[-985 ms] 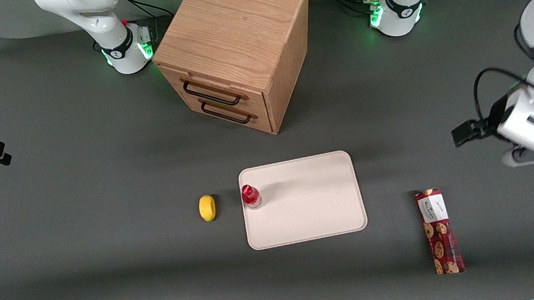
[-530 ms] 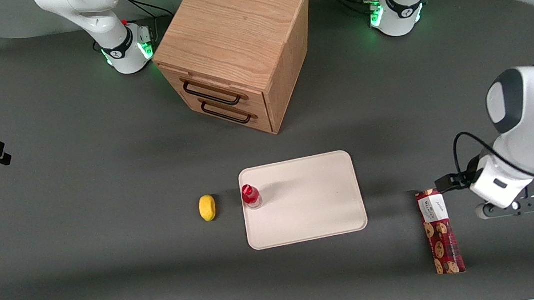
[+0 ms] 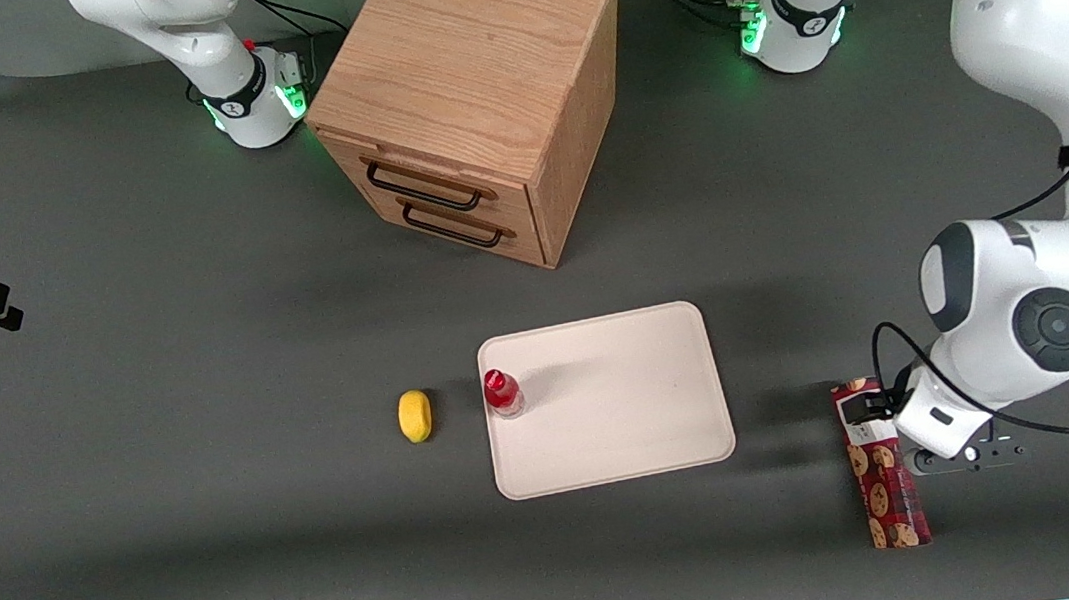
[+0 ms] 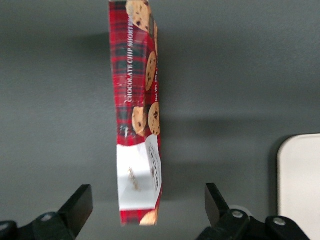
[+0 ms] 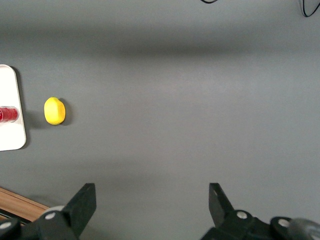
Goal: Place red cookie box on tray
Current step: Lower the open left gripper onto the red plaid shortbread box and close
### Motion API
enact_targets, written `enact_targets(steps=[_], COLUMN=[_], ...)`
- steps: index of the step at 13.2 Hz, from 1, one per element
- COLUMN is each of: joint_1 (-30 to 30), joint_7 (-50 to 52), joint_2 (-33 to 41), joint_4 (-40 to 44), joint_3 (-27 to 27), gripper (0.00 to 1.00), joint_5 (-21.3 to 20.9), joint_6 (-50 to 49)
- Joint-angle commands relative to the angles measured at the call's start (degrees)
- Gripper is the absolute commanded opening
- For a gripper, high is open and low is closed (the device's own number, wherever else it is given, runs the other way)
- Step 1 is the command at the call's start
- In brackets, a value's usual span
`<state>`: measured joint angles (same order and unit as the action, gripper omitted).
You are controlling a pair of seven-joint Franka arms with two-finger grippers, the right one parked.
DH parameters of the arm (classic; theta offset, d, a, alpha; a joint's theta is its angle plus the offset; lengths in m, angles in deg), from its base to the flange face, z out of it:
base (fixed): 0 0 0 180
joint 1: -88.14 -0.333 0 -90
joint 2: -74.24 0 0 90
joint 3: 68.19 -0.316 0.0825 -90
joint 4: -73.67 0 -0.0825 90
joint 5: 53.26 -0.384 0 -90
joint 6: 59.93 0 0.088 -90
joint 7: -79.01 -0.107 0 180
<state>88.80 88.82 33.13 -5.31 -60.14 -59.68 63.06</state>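
1. Over the labelled end of the red cookie box (image 4: 136, 120), the gripper (image 4: 145, 212) hangs spread wide, holding nothing.
2. The box is dark-red plaid with cookies, lying flat on the table (image 3: 152, 384) toward the working arm's end, apart from the tray (image 3: 606, 397).
3. The front and right wrist views show the bottle (image 3: 502, 392) on the tray.

From the front, the working arm covers part of the red cookie box (image 3: 886, 491)'s white-label end. The gripper (image 4: 145, 207) shows only its fingertips (image 4: 80, 202), spread wide. The tray (image 4: 300, 185) is cut off at three o'clock.
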Motion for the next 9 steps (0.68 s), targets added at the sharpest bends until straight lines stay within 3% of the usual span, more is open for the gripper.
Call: enact_targets(steps=[1,9], joint_1=[0.49,0.05], joint_7=[-5.21,-8.40], joint_2=[-3.09,-9.76], joint_4=[2.08,2.17], joint_3=[-0.58,-2.16], gripper=[1.00,1.00], joint_5=[-0.70,-0.70], joint_6=[3.90,15.07])
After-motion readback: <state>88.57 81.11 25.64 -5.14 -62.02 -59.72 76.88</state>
